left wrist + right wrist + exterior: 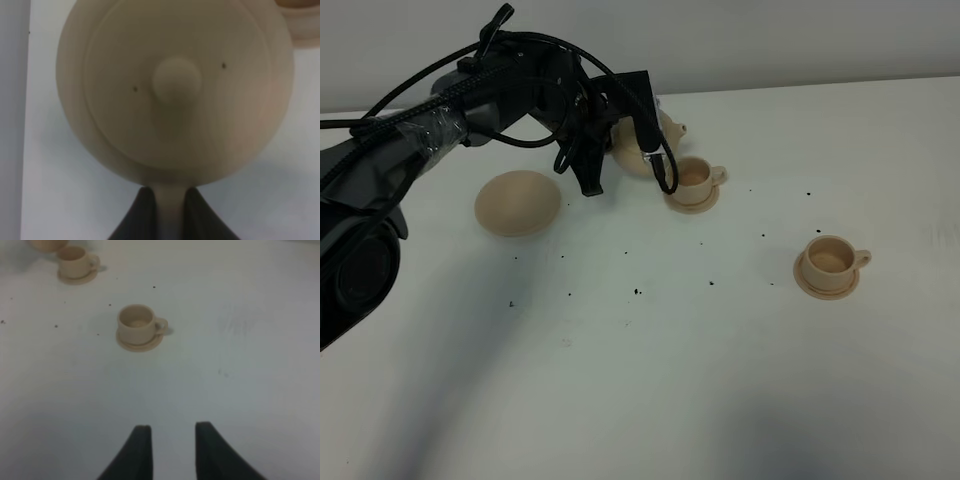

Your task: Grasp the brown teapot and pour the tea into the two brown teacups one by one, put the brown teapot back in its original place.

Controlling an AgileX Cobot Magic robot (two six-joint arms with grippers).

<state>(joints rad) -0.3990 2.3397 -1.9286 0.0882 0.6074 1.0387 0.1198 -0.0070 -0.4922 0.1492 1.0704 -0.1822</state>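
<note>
Brown teapot [175, 90] sits straight ahead of the left claw [169, 196], whose jaws are pinched tight on the loop handle, with the knobbed lid facing the wrist camera. Just past the pot's spout is the nearer teacup [696, 178] on its small saucer. The second teacup [832, 258] stands well apart from this claw, toward the right arm's side, and the wide saucer [517, 203] lies bare on the claw's other side. The step in hand looks like the first pour. I would bring the spout over the cup's mouth, then roll the wrist slowly so the stream starts thin, and mind the lid, which may slide if tipped far. Pot, cups and saucers are matte, pale tan ceramic, squat and rounded. It is likely slick in so narrow a grip, so the handle could twist. I can make out no dark tea in either cup. The right claw [172, 440] stands parted and empty above the white table [650, 400].
</note>
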